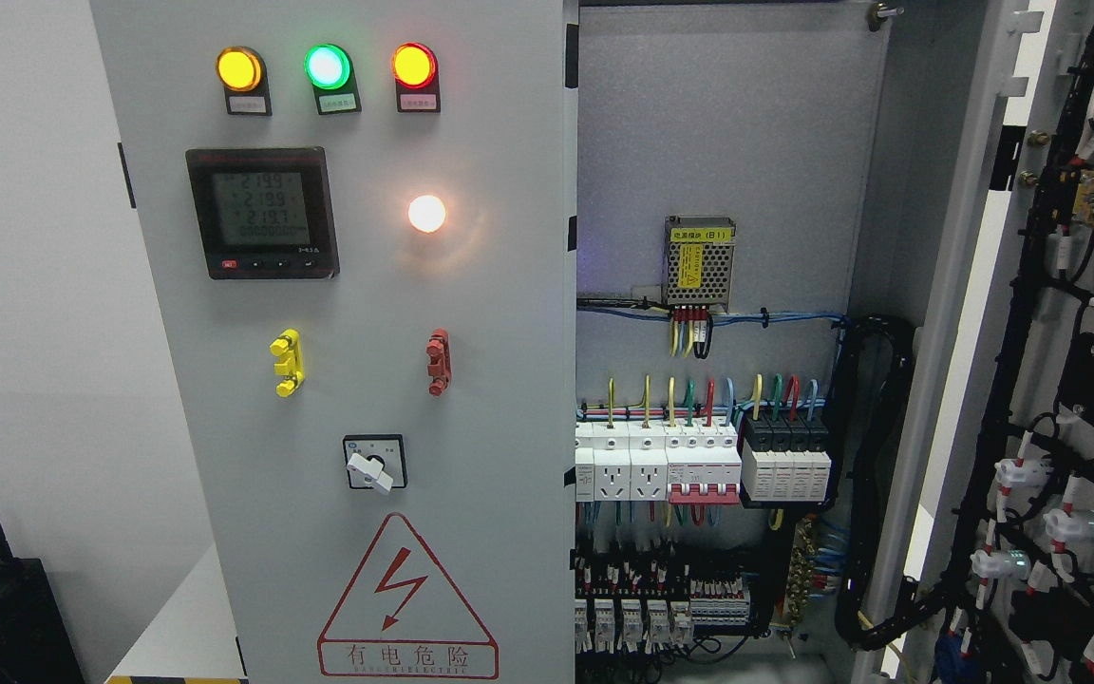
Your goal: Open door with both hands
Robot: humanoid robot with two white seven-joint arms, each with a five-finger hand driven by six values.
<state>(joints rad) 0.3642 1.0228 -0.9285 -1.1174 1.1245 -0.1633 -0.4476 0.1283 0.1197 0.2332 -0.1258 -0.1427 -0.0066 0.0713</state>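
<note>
A: Head view first. What fills it?

B: A grey electrical cabinet. Its left door (357,380) is closed and faces the camera. The right door (1069,399) is swung wide open at the right edge, its inner side showing black wire bundles and white connectors.

A: What sits on the closed door?

B: 3 lit lamps in a row at the top: a yellow lamp (239,68), a green lamp (327,66) and a red lamp (413,65). Below them at the left is a digital meter (261,212); right of it glows a white lamp (426,213). Lower down are a yellow handle (287,362) and a red handle (438,361), then a rotary switch (374,463) and, nearest the bottom, a red warning triangle (406,597).

A: And inside?

B: Through the open right half, a small power supply (699,262) is mounted on the far back panel. Under it runs a row of white breakers (656,458) with coloured wires above, and terminal blocks (661,608) lower still.

A: The robot's hands and fingers?

B: Neither hand is in the picture, so I cannot tell how the fingers stand.

A: Anything beside the cabinet?

B: A black object (6,608) at the lower left, against a white wall.
</note>
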